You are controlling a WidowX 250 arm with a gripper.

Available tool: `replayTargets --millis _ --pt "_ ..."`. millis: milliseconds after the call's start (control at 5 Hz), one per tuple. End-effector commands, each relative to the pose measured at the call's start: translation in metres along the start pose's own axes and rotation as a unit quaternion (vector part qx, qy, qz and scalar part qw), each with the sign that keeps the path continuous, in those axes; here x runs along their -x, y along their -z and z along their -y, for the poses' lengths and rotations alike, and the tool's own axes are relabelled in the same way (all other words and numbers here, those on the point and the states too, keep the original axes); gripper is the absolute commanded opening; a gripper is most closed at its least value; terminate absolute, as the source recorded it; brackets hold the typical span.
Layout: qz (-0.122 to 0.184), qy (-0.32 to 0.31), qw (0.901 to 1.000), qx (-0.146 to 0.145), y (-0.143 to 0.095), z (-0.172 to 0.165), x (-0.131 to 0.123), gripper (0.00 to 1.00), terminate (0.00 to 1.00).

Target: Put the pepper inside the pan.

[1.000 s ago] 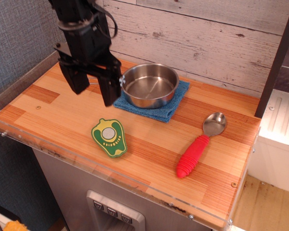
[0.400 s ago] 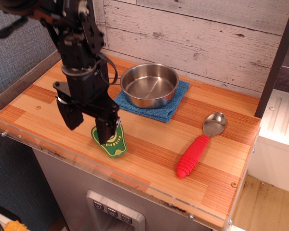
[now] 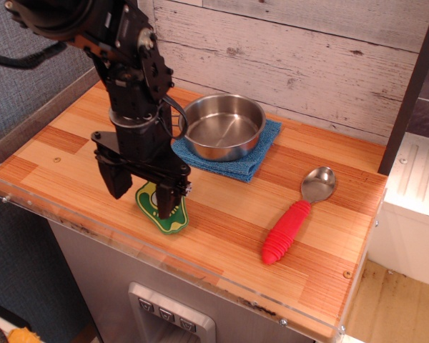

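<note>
Toy kitchen setup, wooden counter (image 3: 222, 214), steel pan (image 3: 222, 127), spoon (image 3: 294, 216), plank wall (image 3: 293, 57)

Bare wooden counter (image 3: 222, 214) between pepper (image 3: 173, 218) and pan (image 3: 222, 126).

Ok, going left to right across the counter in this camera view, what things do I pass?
Hand over the pepper → pan on its blue cloth → spoon.

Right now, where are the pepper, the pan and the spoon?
pepper (image 3: 173, 221): main camera view, lower green edge showing beside the claw.
pan (image 3: 222, 131): main camera view, shiny inner floor.
spoon (image 3: 286, 232): main camera view, red ribbed handle.
</note>
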State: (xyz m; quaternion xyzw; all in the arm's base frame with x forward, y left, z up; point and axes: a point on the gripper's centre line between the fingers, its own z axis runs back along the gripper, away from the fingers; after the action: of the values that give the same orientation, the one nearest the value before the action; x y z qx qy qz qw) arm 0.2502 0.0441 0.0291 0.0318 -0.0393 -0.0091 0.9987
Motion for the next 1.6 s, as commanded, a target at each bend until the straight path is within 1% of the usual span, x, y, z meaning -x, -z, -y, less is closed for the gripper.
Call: replayTargets --millis 0,400,600,800,1200,1400 --pt "0.039 -0.028 0.9987 -0.018 -0.002 0.008 -0.013 1.00 0.00" --pt "0.027 -0.043 0.9986 -0.011 0.012 0.010 -0.016 1.00 0.00" --pt "0.017 -0.047 0.9987 -0.010 0.018 0.007 -0.016 1.00 0.00" --pt "0.015 -0.035 0.9993 -0.001 0.016 0.006 -0.019 0.00 0.00" --pt "0.025 -0.028 0.9992 0.013 0.001 0.005 -0.026 0.00 0.00" --pt "0.028 -0.016 0.9991 0.030 -0.017 0.008 -0.030 0.00 0.00"
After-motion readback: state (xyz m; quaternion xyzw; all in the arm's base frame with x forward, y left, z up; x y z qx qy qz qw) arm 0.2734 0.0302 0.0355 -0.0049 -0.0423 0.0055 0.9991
